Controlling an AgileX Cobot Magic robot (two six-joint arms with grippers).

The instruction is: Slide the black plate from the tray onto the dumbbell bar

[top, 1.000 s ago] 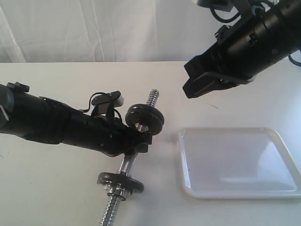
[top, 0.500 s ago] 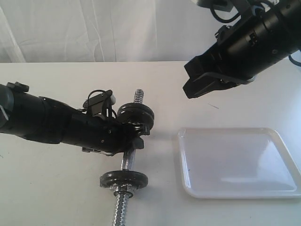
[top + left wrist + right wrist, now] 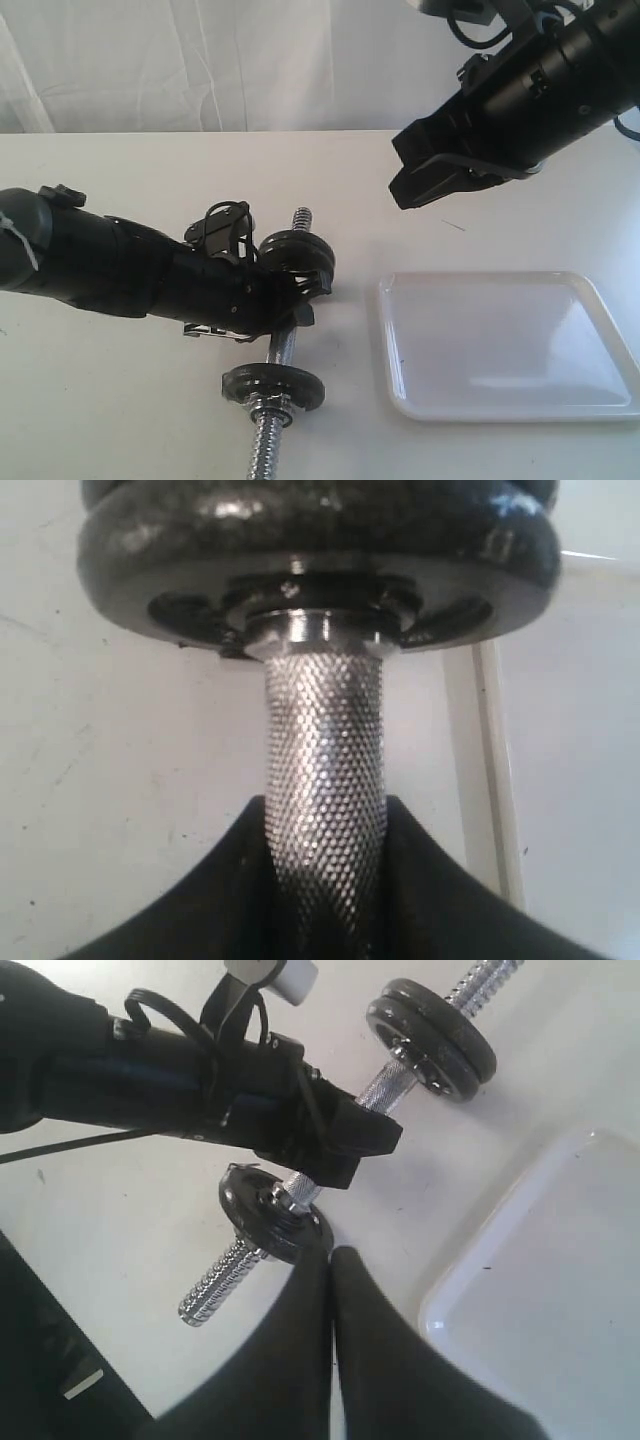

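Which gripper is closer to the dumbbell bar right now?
Left. The left gripper clamps the dumbbell bar at its middle; the right gripper hangs in the air by the tray, well apart.

No readable text, labels, brands, numbers or signs on anything

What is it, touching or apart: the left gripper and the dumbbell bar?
Touching. The left wrist view shows the left gripper clamped on the dumbbell bar, no gap.

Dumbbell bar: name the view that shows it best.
Right wrist view: the dumbbell bar shows both threaded ends. Exterior view cuts one end off; left wrist view shows only its knurled grip.
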